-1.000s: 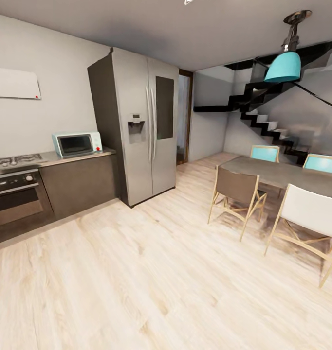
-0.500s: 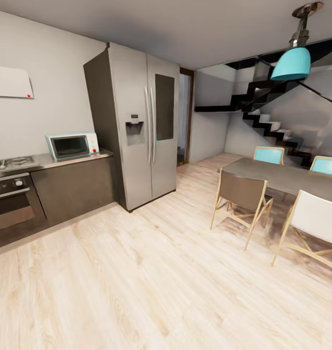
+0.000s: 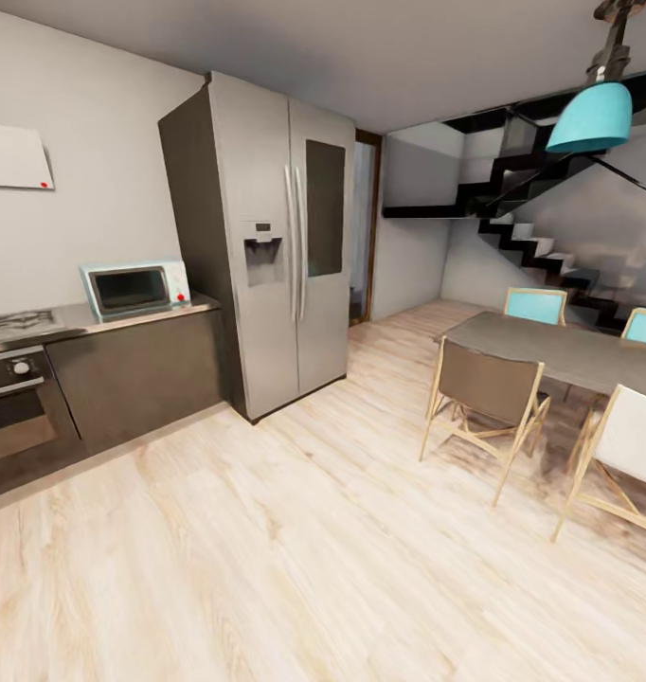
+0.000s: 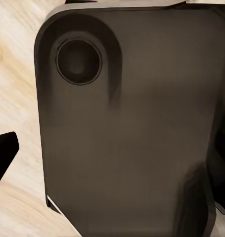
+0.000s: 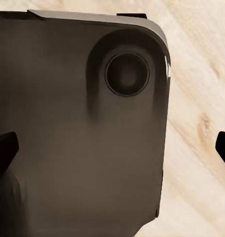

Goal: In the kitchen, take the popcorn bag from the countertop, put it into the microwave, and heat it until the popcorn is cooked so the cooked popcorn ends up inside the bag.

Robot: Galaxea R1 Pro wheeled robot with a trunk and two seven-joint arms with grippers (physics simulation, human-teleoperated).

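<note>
The pale mint-white microwave [image 3: 134, 289] stands with its dark door shut on the grey steel countertop [image 3: 148, 318], at the left of the head view and far across the floor. The popcorn bag and the popcorn are out of view. The kitchen's dark-brown cabinets [image 3: 138, 379] run under the worktop. In the left wrist view my left gripper [image 4: 112, 153] hangs open over a dark robot panel, one fingertip [image 4: 3, 154] at the frame edge. My right gripper [image 5: 112, 148] is open too, its fingertips [image 5: 3, 148] far apart, with nothing between them.
A steel gas hob [image 3: 15, 324] and dark oven [image 3: 10, 407] sit left of the microwave, a tall steel fridge [image 3: 280, 246] right of it. A dining table [image 3: 560, 349] with chairs [image 3: 489, 398] stands at the right under a teal lamp [image 3: 598, 116]. Wide wood floor [image 3: 295, 549] lies between.
The whole head view has shifted: the kitchen units slid left and the table and lamp slid right, so the camera moved. Nothing in the room has moved.
</note>
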